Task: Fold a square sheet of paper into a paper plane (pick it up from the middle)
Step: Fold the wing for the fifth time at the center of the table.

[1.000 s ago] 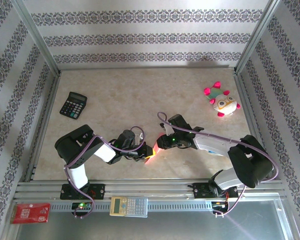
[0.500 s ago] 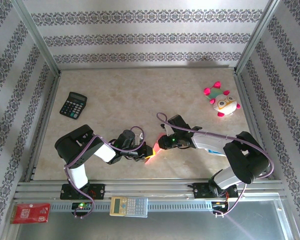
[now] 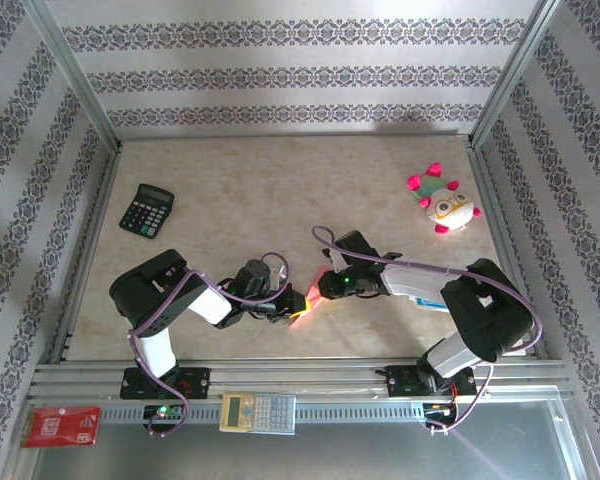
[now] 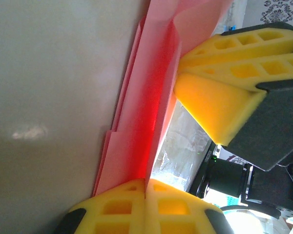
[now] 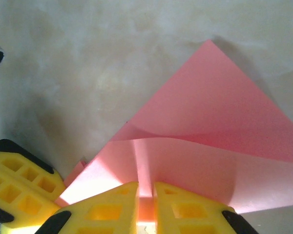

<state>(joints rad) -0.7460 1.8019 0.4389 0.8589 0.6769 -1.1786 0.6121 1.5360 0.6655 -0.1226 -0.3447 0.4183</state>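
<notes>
The square sheet of paper (image 3: 302, 306) is salmon pink and folded into several layers, held low over the table's front middle between both grippers. My left gripper (image 3: 288, 304) is shut on one end of it; in the left wrist view its pads (image 4: 146, 187) meet on the paper's (image 4: 146, 117) creased edge. From the right, my right gripper (image 3: 323, 288) pushes its fingertips against a raised fold. In the right wrist view the paper (image 5: 210, 126) runs between its part-open fingertips (image 5: 145, 192) and ends in a pointed corner. The right gripper's yellow fingers (image 4: 219, 97) press the raised flap near the paper's middle.
A black calculator (image 3: 146, 210) lies at the left of the table. A pink-and-white plush toy (image 3: 442, 205) sits at the back right. On the front rail lie a grey calculator (image 3: 258, 411) and a red card (image 3: 62, 425). Patterned walls enclose the table.
The right arm's elbow has shifted slightly left and its jaws have closed a little at the paper. The left arm and the paper have stayed where they were.
</notes>
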